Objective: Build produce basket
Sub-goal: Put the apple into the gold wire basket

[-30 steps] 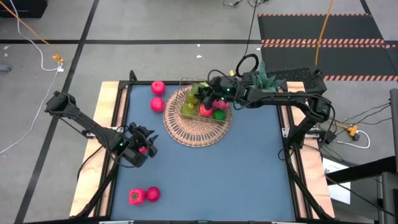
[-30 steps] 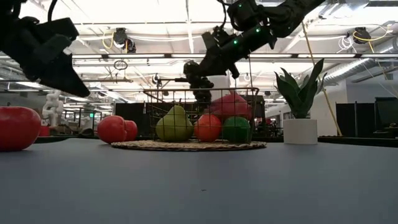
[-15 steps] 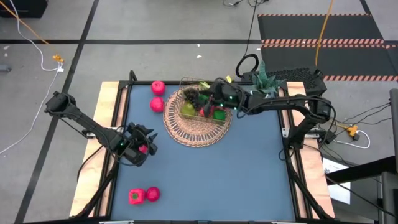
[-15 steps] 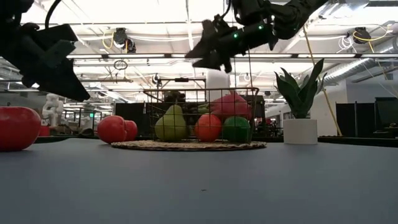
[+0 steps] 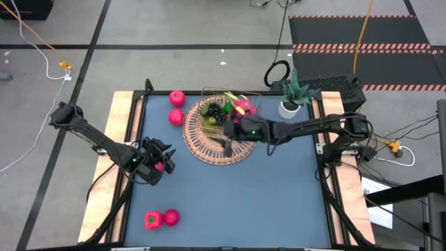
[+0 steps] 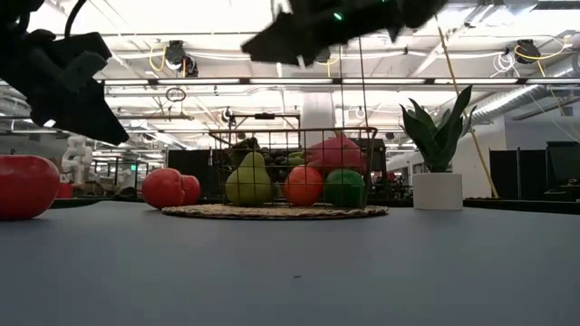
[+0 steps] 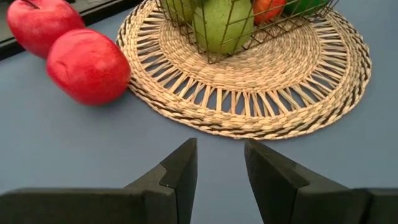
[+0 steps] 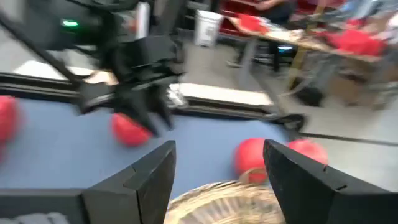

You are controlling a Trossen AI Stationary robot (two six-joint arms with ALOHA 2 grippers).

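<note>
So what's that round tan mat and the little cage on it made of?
The round tan woven mat looks like wicker or straw: dry, matte strands plaited in rings with darker flecks. The small rectangular cage looks like thin dark metal wire, though coated plastic can't be ruled out.

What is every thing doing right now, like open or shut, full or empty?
Left gripper: open, empty, low over the table.
Right gripper: open, empty, above the basket.
Basket: upright, holding fruit.
Pear: standing in the wire frame.
Two red fruits: loose on the table.
Plant: upright in its pot.
</note>
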